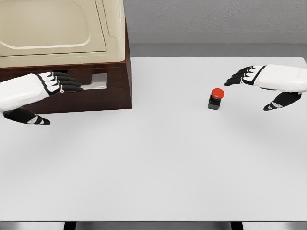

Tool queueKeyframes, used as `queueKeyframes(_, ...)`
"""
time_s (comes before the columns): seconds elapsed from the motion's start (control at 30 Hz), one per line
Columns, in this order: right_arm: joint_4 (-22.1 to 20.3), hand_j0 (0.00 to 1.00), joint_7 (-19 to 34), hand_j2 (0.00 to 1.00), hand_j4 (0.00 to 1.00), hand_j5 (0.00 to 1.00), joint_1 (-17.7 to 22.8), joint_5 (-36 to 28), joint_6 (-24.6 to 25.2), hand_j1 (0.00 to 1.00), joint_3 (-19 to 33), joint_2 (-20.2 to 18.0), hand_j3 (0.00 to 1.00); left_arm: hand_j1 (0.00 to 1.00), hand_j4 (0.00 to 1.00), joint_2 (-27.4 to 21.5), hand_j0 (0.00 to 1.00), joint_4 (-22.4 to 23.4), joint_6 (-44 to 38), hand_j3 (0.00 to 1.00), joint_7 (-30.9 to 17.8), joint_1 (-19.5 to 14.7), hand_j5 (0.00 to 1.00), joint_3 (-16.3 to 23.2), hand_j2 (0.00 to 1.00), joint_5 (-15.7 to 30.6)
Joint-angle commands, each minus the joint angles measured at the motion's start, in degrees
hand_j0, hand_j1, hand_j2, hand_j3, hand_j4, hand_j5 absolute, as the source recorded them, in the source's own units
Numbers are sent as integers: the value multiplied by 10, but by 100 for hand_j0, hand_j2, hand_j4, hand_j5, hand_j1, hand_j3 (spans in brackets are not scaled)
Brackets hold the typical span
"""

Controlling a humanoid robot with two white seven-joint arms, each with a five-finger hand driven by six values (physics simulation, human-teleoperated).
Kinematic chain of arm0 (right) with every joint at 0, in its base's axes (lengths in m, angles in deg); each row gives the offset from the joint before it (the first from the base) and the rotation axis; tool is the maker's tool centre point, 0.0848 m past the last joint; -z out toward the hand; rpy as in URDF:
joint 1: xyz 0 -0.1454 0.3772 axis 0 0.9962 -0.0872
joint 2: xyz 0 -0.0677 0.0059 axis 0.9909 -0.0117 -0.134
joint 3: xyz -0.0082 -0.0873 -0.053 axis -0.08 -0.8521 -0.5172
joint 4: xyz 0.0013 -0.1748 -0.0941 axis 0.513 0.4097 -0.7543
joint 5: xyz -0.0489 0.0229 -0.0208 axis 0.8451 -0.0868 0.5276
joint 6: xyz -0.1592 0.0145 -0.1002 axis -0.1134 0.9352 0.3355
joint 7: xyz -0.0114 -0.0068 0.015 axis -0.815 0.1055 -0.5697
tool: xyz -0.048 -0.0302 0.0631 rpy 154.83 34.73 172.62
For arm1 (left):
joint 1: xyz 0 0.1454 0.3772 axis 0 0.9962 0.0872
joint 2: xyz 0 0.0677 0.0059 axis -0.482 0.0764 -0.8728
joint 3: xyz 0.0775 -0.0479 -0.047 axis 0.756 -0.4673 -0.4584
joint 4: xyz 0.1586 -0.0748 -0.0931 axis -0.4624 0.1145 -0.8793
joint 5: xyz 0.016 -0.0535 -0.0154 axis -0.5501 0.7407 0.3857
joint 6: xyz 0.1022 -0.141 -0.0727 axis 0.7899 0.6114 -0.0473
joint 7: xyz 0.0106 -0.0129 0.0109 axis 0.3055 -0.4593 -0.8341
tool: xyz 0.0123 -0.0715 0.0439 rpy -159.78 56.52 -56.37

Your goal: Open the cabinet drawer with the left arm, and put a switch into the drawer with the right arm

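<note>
A dark wooden cabinet [112, 91] with a cream top stands at the table's back left. Its drawer front carries a pale handle [98, 82] in a recess. My left hand [57, 88] hovers in front of the drawer, fingers spread and pointing at the handle, holding nothing. The switch [216, 98], a black box with a red round button, sits on the white table right of centre. My right hand [252, 88] floats just right of the switch, open, fingertips pointing toward it and a short gap away.
The white table [153, 167] stretches wide toward its front edge. A grey wall [216, 17] runs behind the table.
</note>
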Motion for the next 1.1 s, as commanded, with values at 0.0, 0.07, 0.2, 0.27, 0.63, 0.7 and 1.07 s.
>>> queueKeyframes(0.0, -1, 100, 0, 100, 100, 100, 0, -3, 2, 100, 0, -1, 100, 100, 100, 11, 100, 0, -1, 100, 0, 0, 100, 0, 100, 8)
queueKeyframes(0.07, 10, 100, -5, 100, 100, 100, -1, -6, 2, 100, -7, 5, 100, 100, 100, 31, 100, 0, -1, 100, -1, 0, 100, 1, 100, 7)
queueKeyframes(0.2, 79, 100, -2, 100, 100, 100, -44, -5, 2, 100, -65, 83, 100, 100, 100, 36, 100, 1, -1, 100, -5, -4, 100, 3, 100, 6)
queueKeyframes(0.27, 155, 100, 0, 100, 100, 100, -86, -1, 2, 100, -123, 116, 100, 100, 100, 38, 100, 5, -1, 100, -4, -4, 100, 7, 100, 8)
queueKeyframes(0.63, 321, 100, 9, 100, 100, 100, -203, 29, 2, 100, -249, 213, 100, 100, 100, 31, 100, 9, -1, 100, -26, -4, 100, 9, 100, 98)
queueKeyframes(0.7, 349, 100, 9, 100, 100, 100, -203, 52, 2, 100, -249, 236, 100, 100, 100, 30, 100, 11, -1, 100, -69, -4, 100, 10, 100, 117)
queueKeyframes(1.07, 366, 100, 11, 100, 100, 100, -214, 83, 2, 100, -249, 259, 100, 100, 100, 30, 100, 44, -1, 100, -65, -9, 100, 25, 100, 150)
